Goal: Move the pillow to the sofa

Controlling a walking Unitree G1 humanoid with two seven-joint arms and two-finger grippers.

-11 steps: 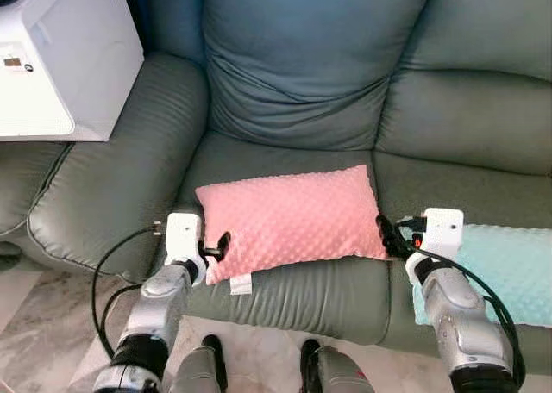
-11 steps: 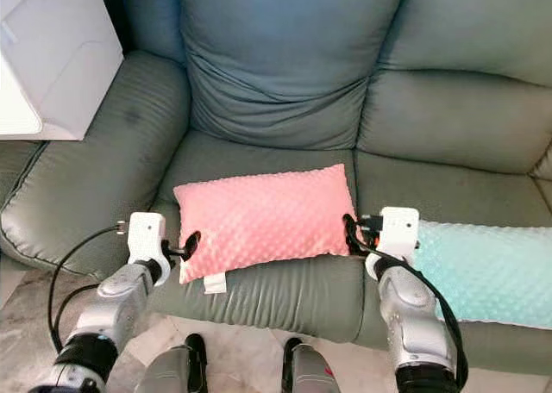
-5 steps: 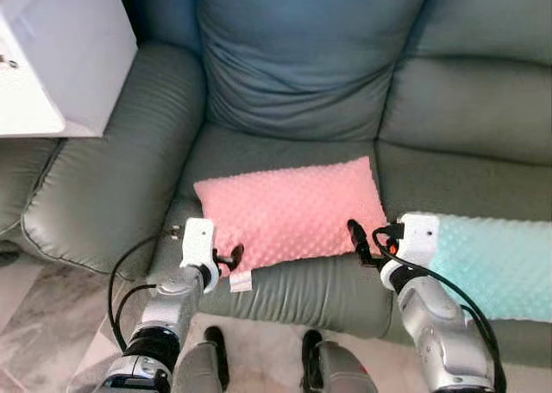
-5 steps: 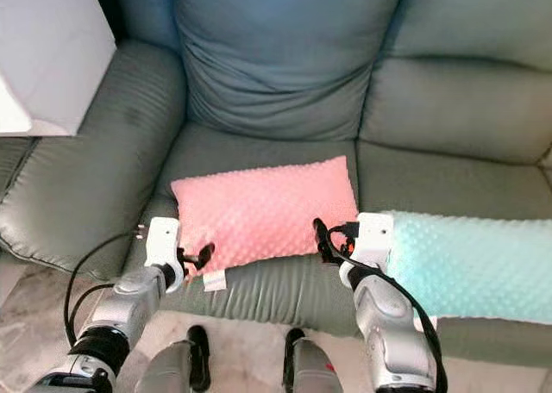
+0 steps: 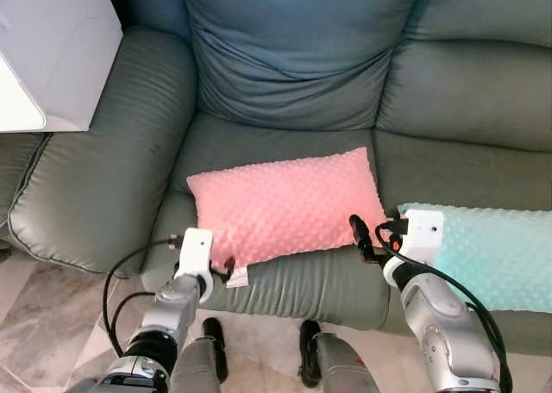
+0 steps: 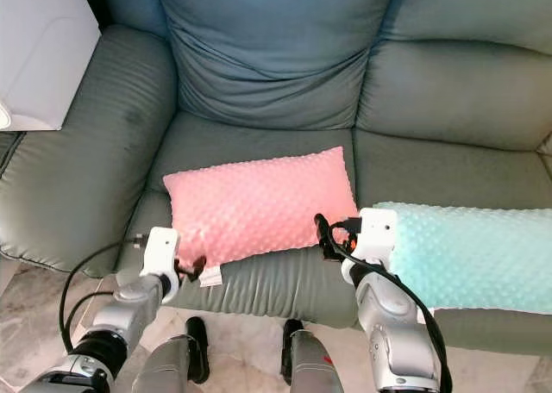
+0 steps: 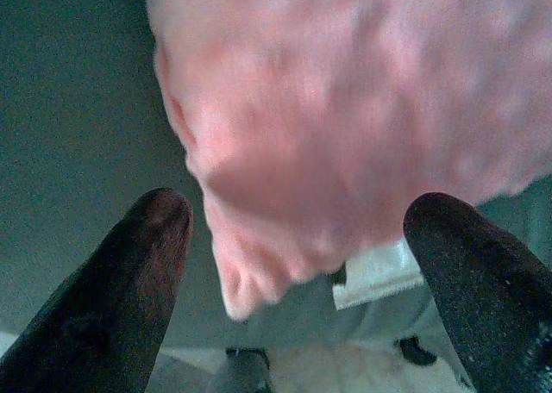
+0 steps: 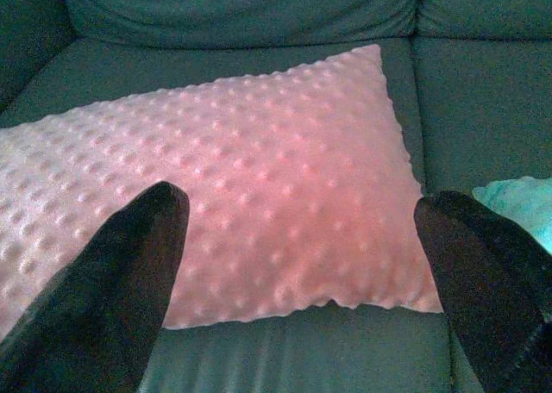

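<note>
The pink, dimpled, rectangular fabric pillow (image 5: 285,208) lies flat on the seat of the grey-green leather sofa (image 5: 103,169), its near edge at the cushion's front lip and a white care label (image 5: 238,277) hanging from its near left corner. Just beside that corner sits the left tool (image 7: 297,238), fingers spread wide with the corner between them but not pinched. Beside the pillow's near right corner, the right tool (image 8: 302,229) is likewise spread, looking across the pink surface without gripping it. Judged from this, the pillow already rests on the sofa, so the main risk lies in the retreat: a finger (image 7: 129,264) snagging the soft corner or the label could drag the pillow off the front lip onto the marble floor (image 5: 52,324) below. To the pillow's right, a mint-green dimpled cushion (image 5: 496,255) lies close to the right arm, which could brush and shift it. Behind the pillow stands the sofa's blue-grey back cushion (image 5: 293,57); beyond the armrest to the pillow's left sits a white box-like appliance (image 5: 52,48), well apart.
</note>
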